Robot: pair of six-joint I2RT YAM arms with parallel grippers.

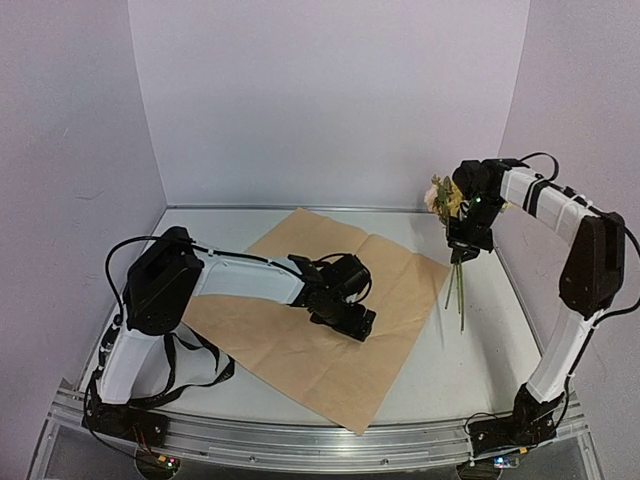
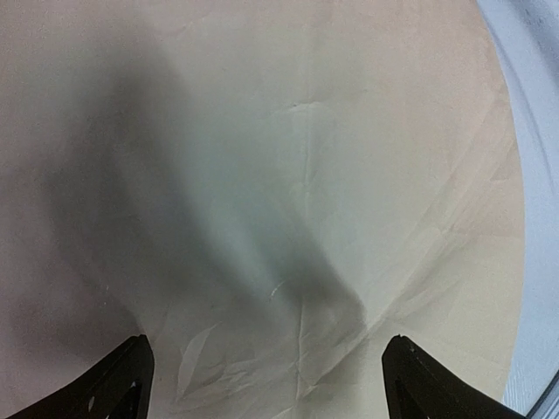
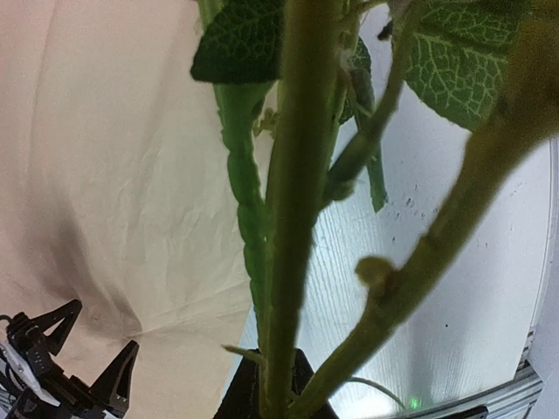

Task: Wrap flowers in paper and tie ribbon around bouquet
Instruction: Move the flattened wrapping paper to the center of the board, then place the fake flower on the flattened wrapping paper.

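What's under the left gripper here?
Only the paper, tan face up, below the open left gripper. Its underside and anything beneath it are covered.

No readable text anywhere — no labels, brands, numbers or signs show in any view.

One paper sheet, one flower bunch, two claws: left claw, right claw

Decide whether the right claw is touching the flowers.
Touching. In the top view the flowers hang from the shut right claw; the right wrist view shows their stems running down into it.
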